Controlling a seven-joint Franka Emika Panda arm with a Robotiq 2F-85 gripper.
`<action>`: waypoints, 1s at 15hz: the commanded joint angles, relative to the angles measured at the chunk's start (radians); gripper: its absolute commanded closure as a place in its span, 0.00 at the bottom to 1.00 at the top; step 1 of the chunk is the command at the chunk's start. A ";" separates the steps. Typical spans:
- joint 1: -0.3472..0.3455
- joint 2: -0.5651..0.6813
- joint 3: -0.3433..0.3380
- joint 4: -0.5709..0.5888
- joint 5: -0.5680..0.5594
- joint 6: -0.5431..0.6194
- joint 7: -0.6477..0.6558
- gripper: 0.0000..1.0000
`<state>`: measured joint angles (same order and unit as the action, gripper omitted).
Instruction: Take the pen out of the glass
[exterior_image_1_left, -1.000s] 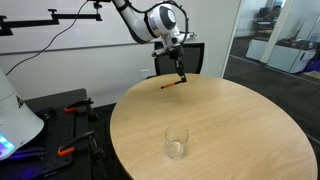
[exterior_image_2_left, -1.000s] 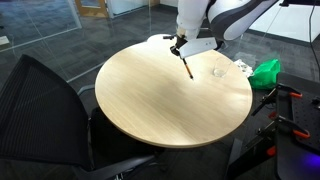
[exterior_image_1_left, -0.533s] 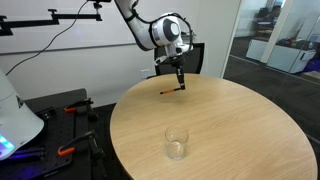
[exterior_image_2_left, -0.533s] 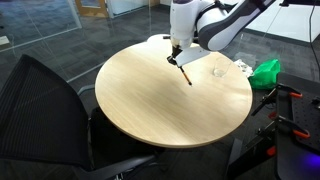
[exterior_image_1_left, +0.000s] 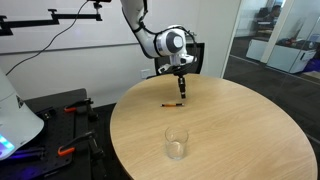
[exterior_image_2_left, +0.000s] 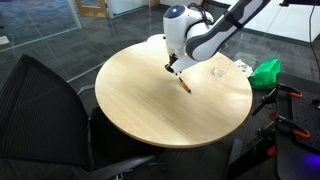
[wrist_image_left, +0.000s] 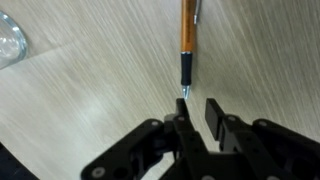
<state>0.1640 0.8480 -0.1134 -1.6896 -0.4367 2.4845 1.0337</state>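
Pen (wrist_image_left: 187, 30) lies flat on the table (wrist_image_left: 90, 80), outside the glass (wrist_image_left: 9, 42); gripper (wrist_image_left: 200, 118) just beside its dark end, fingers narrowly parted, gripping nothing

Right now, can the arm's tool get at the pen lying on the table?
Probably yes. The pen lies flat on the table, just ahead of the tool, with nothing between them; the glass stands well aside.

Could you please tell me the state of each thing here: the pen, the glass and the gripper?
pen: lying flat on the table, outside the glass, not held.
glass: upright, empty, apart from the pen.
gripper: open, holding nothing, close to the pen's dark end.
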 joint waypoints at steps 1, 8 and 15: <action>0.049 0.031 -0.045 0.065 0.058 -0.063 -0.042 0.42; 0.154 -0.075 -0.150 -0.020 0.021 -0.045 0.070 0.00; 0.164 -0.104 -0.157 -0.023 0.005 -0.031 0.112 0.00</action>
<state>0.3364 0.7448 -0.2796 -1.7155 -0.4244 2.4584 1.1416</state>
